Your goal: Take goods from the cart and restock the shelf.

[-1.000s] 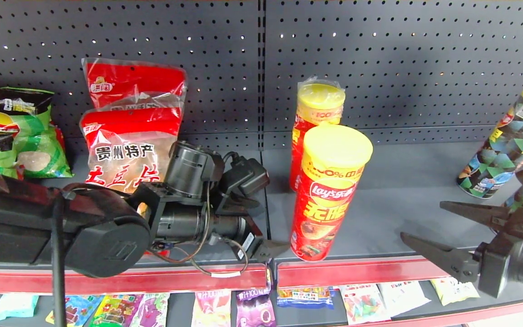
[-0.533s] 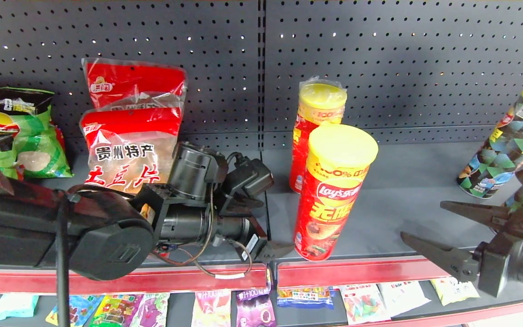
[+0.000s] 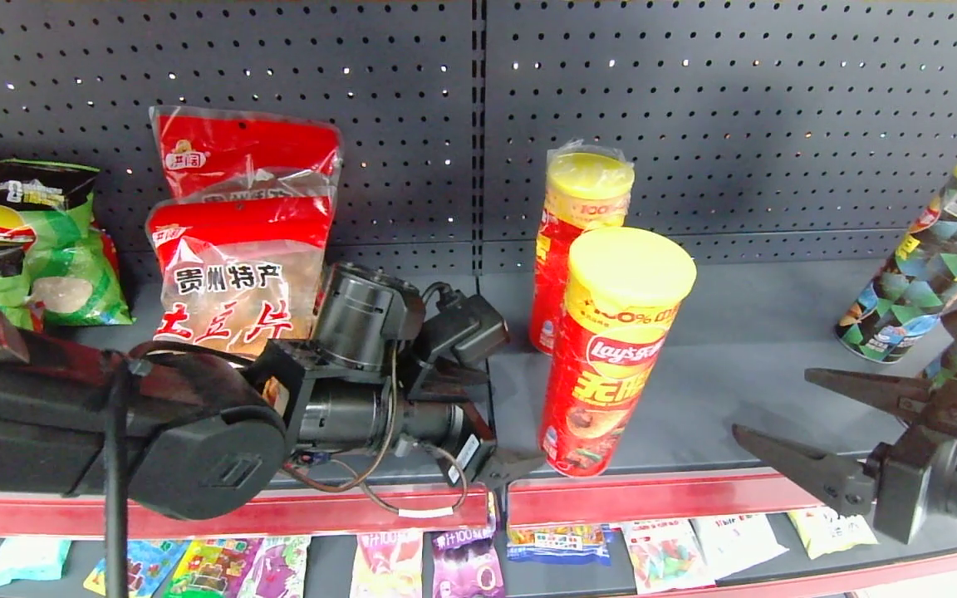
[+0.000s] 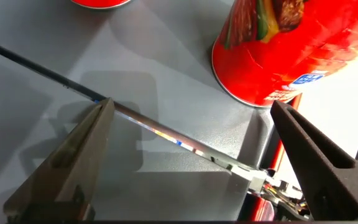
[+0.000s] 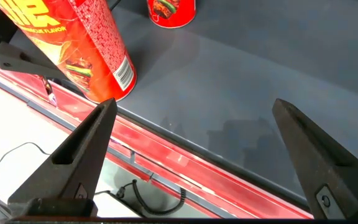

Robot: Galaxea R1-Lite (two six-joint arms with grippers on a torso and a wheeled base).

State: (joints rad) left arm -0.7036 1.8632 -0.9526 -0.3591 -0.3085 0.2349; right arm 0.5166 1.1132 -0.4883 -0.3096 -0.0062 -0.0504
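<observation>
Shifted a touch to the right along with the left arm over the last second, the front can is now stood on the shelf just behind the red lip, in front of the rear can. It isn't being gripped: the left gripper is spread wide with the can just past its tips, though contact can't be made out. The right gripper is spread too, with nothing held. Placement looks basically done, so a careful pull-back is probably what's called for.
</observation>
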